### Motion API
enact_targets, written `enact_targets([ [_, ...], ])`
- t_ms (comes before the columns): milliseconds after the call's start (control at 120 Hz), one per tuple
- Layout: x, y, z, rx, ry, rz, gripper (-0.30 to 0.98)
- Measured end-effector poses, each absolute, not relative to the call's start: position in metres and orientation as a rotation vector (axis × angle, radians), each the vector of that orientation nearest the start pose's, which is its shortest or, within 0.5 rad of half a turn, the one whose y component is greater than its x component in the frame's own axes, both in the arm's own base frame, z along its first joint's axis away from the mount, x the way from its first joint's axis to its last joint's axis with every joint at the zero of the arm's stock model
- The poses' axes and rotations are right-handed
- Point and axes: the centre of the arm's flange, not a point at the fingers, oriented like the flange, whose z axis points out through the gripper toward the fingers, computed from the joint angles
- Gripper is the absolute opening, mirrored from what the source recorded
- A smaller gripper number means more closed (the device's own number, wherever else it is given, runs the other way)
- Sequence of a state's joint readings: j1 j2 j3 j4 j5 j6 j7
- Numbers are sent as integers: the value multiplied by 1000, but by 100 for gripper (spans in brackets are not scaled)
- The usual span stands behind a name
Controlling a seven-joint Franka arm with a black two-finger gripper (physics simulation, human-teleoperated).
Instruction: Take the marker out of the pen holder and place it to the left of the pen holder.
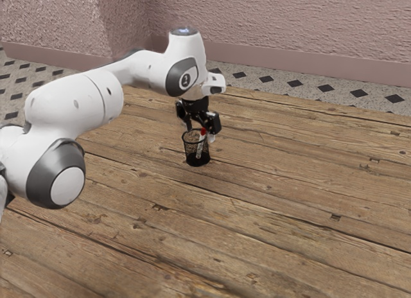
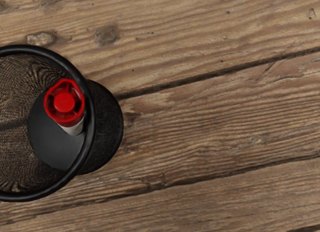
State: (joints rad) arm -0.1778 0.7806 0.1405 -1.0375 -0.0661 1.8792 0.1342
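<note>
Gripper (image 1: 200, 133) above the holder (image 1: 198, 160), fingers spread — nothing pinched | marker (image 2: 64, 103) inside the holder, red end up, tilted, its top close by the rim — whether a finger touches it, can't tell | holder upright on the wooden table (image 1: 289, 182)

White arm (image 1: 77, 105) (grey caps at the joints).

The arm (image 1: 74, 105) reaches in from the exterior view's left, claw (image 1: 200, 130) hanging downward, fingers (image 1: 216, 122) apart, over the surface (image 1: 289, 201) toward its far edge.
</note>
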Motion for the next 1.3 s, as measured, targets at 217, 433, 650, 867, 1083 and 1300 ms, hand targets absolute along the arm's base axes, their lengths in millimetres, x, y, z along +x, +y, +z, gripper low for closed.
enact_targets([
  [217,782,-53,380,-3056,298,-259,69],
  [433,792,-45,364,-3033,322,-344,69],
  [650,797,-44,359,-3018,352,-400,68],
  [867,795,-42,352,-3033,359,-403,58],
  [1083,795,-41,348,-3034,372,-400,54],
  [1300,795,-34,352,-3012,378,-405,23],
])
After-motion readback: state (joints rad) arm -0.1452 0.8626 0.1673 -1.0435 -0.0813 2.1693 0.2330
